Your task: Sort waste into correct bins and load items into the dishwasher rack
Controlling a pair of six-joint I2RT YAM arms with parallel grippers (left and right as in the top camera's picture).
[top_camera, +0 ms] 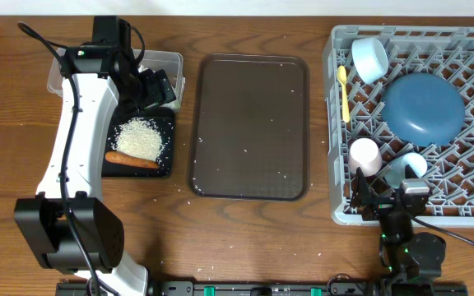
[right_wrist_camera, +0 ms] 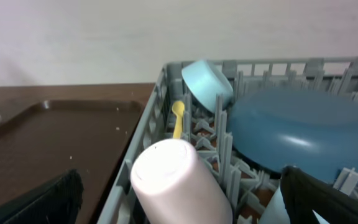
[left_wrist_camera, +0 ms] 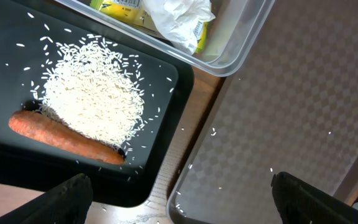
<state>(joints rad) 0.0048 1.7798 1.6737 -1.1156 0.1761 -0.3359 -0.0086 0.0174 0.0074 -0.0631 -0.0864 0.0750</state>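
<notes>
My left gripper [top_camera: 156, 89] [left_wrist_camera: 188, 202] is open and empty, above the black tray's back right corner. The black tray holds the rice heap [top_camera: 138, 137] [left_wrist_camera: 92, 102] and the carrot stick [top_camera: 132, 161] [left_wrist_camera: 64, 137]. The clear tub [top_camera: 164, 59] [left_wrist_camera: 241, 43] holds a white napkin [left_wrist_camera: 179, 18] and the yellow-green wrapper [left_wrist_camera: 120, 5]. The grey rack [top_camera: 336, 123] [right_wrist_camera: 154, 106] holds the light blue cup [top_camera: 369, 57] [right_wrist_camera: 207, 84], yellow spoon [top_camera: 343, 90] [right_wrist_camera: 178, 118], dark blue plate [top_camera: 422, 107] [right_wrist_camera: 297, 134], pink cup [top_camera: 364, 154] [right_wrist_camera: 179, 180] and bowl [top_camera: 406, 167]. My right gripper [top_camera: 383, 187] [right_wrist_camera: 185, 208] is open at the rack's front edge, just in front of the pink cup.
The large dark brown serving tray [top_camera: 249, 127] [left_wrist_camera: 278, 112] [right_wrist_camera: 48, 134] lies between the bins and the rack, with stray rice grains on it. Bare wooden table [top_camera: 245, 238] runs along the front. My left arm reaches over the black tray's left side.
</notes>
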